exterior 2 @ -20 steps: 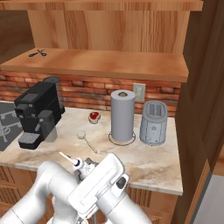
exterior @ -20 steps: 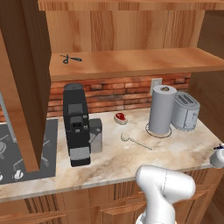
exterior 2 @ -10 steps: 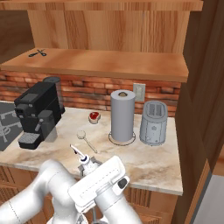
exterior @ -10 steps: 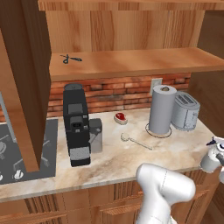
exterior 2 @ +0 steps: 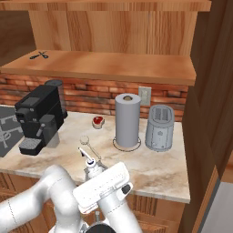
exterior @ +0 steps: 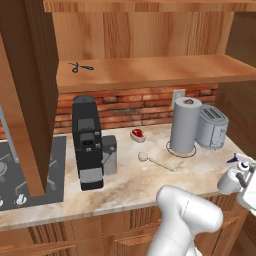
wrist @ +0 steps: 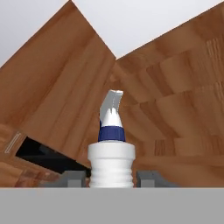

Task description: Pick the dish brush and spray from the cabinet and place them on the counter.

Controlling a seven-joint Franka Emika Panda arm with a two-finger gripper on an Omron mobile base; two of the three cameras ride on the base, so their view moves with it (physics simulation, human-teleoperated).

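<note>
A: Where is the spray (wrist: 111, 154) found relative to the gripper (wrist: 112, 178)?

B: It is clamped between the two fingers, nozzle pointing away from the hand, and is held out past the counter (exterior: 125, 187) front edge.

A: And the cabinet (exterior: 150, 70)?

B: Black scissors (exterior: 80, 66) are seen on its shelf. The dish brush (exterior: 155, 161) is lying on the counter, beside the paper towel roll (exterior: 185, 125).

Your arm (exterior 2: 54, 195) is glossy white, built of rounded tubular links and bulbous joints. A flat white block forms the hand (exterior 2: 102, 184), dark beneath. Finger tips (wrist: 72, 178) are small, grey, squared.
</note>
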